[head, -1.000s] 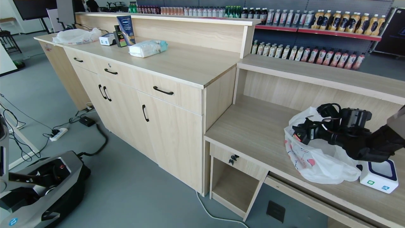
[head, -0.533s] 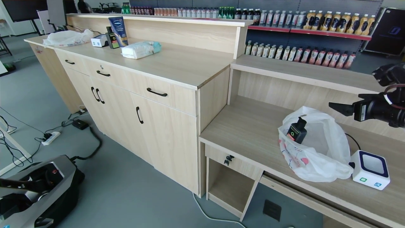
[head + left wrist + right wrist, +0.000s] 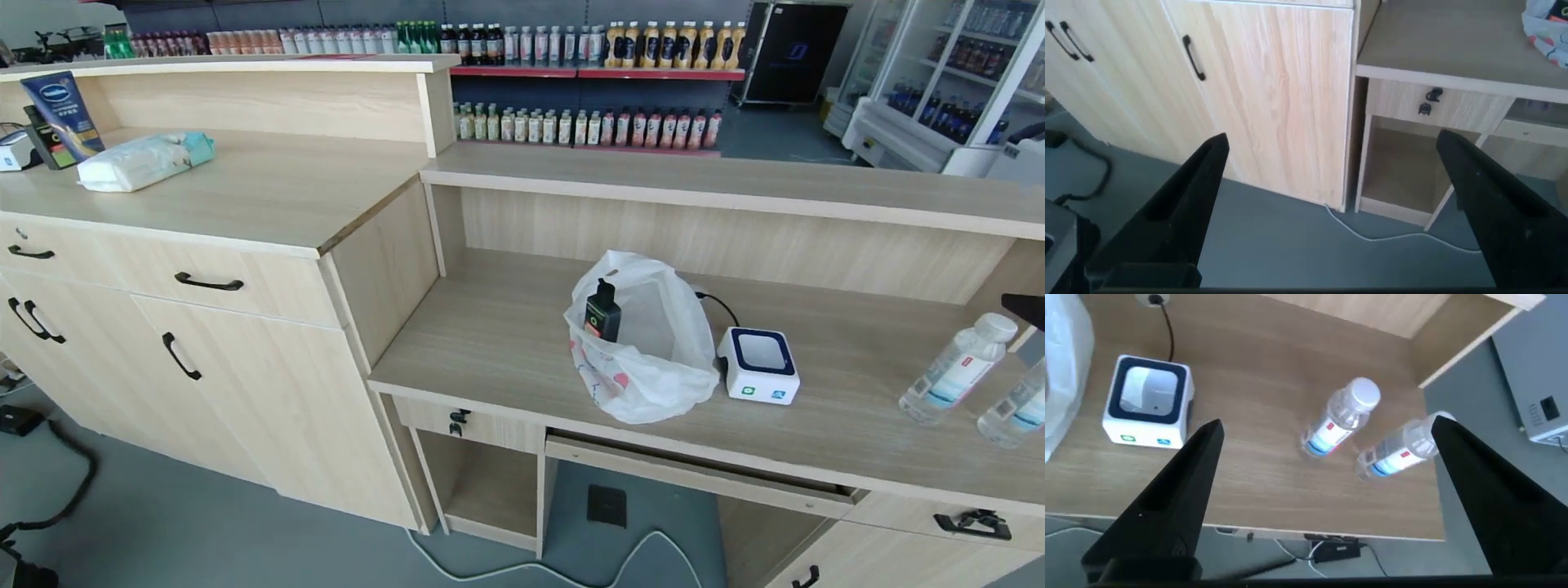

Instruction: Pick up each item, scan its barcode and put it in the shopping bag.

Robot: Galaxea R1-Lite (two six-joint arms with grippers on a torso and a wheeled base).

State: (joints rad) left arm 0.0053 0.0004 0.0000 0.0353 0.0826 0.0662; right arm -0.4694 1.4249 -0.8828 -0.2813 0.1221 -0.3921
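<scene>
Left gripper (image 3: pixel 1333 140) spread wide, above desk height, facing the cabinet door (image 3: pixel 1282 90). On desk (image 3: pixel 506 327) — shopping bag (image 3: pixel 645 371), mouth open, black item (image 3: pixel 602 310) standing inside, long axis vertical, narrow end up. Just beside, white scanner (image 3: pixel 758 365). Well right, water bottle (image 3: pixel 955 371) and second bottle (image 3: pixel 1012 408), caps up. Right gripper (image 3: pixel 1327 425) spread apart over them.

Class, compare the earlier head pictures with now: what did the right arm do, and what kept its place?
The right tool let go of the black item in the shopping bag, lifted out and swung right; it now hangs open over the bottles. The head camera also turned right, which is no move of the things. The black item, shopping bag and scanner stayed put.
</scene>
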